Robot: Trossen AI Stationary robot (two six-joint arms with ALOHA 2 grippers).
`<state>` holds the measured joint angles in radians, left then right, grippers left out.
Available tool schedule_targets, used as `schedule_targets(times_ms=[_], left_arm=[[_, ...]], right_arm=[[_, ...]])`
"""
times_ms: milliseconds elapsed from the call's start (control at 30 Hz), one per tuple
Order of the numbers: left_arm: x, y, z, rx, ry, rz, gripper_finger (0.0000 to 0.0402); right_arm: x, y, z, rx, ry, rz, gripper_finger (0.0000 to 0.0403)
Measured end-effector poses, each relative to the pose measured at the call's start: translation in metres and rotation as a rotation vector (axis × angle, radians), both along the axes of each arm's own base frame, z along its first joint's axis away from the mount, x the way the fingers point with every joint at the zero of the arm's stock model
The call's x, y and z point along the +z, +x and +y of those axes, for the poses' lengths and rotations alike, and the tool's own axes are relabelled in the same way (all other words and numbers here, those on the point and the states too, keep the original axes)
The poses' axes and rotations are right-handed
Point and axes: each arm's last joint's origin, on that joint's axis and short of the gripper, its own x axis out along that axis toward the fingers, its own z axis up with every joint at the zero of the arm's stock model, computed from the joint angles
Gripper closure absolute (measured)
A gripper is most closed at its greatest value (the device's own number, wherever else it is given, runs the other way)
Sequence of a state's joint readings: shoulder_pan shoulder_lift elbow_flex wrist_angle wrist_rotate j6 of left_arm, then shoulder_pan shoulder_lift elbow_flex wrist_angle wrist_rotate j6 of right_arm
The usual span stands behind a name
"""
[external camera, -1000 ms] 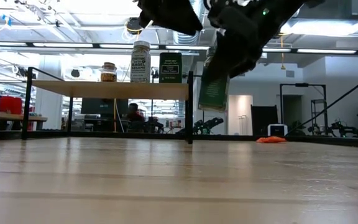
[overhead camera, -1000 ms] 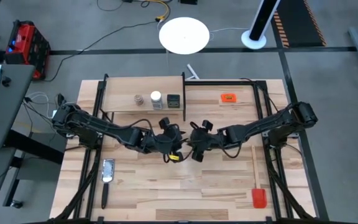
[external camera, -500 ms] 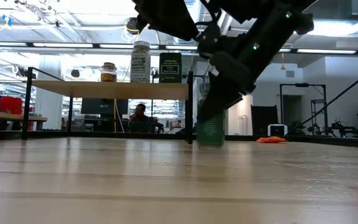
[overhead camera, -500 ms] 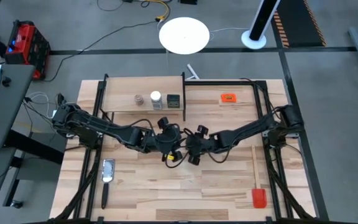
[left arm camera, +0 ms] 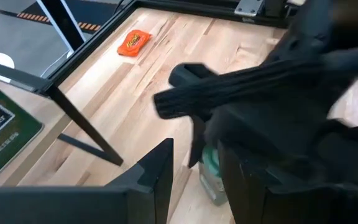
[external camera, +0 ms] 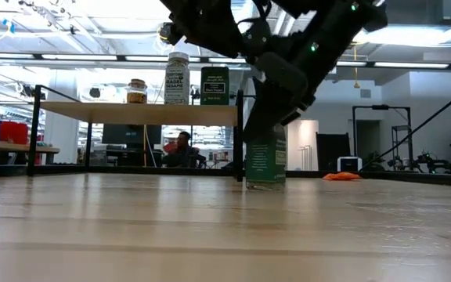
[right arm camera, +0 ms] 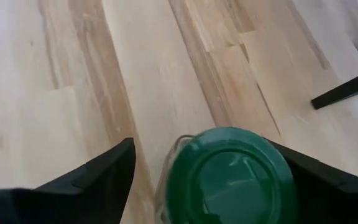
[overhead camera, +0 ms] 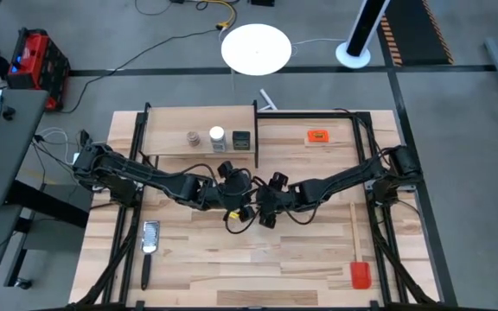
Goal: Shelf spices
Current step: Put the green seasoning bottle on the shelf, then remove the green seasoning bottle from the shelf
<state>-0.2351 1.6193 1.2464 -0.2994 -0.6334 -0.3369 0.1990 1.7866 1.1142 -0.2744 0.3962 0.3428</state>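
So from my seat the whole thing hinges on one relation: the small clear jar with the green lid [right arm camera: 230, 174] stands upright on the light wooden table [overhead camera: 318, 259], long axis vertical, directly under my right gripper [overhead camera: 264, 210], lid between the fingers. The right claw is spread wide, and in the right wrist view I see a gap on the left side of the lid, so I'd call the jar let go, not held.

The left gripper [overhead camera: 229, 194] sits just beside it, on the side towards the long light-wood shelf with the thin black frame [overhead camera: 167, 138], and its jaws are part-open around nothing I can make out.

The jar is just in front of the shelf's corner post, off the end where the black cube-like tin [overhead camera: 241, 138] sits (the brownish jar [overhead camera: 194, 138] and white-lidded clear jar [overhead camera: 217, 136] are already up there too). My guess is the left arm is nearer the shelf, so it should take the jar from the side.
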Motion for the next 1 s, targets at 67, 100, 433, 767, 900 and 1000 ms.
schedule_targets(times_ms=[67,100,433,767,900,1000], left_arm=[[0.0,0.0,0.0,-0.005,-0.003,0.004,0.0286],[0.0,0.0,0.0,-0.008,-0.004,0.0,0.0286],[-0.002,-0.001,-0.001,-0.057,0.006,0.043,0.0286],[0.0,-0.005,-0.002,-0.133,-0.034,0.08,0.0286],[-0.002,-0.006,-0.003,-0.149,-0.059,0.097,0.0286],[-0.003,-0.008,-0.003,-0.149,-0.059,0.115,0.0286]], right_arm=[[0.005,0.001,0.004,0.009,-0.003,0.017,0.0087],[0.007,0.0,0.005,0.013,-0.006,0.033,0.0088],[0.018,-0.002,0.012,0.044,-0.019,0.051,0.0091],[0.071,-0.037,0.012,0.019,-0.091,-0.002,0.0093],[0.073,-0.054,0.003,-0.034,-0.077,0.045,0.0128],[0.055,-0.061,-0.008,-0.083,-0.077,0.093,0.019]])
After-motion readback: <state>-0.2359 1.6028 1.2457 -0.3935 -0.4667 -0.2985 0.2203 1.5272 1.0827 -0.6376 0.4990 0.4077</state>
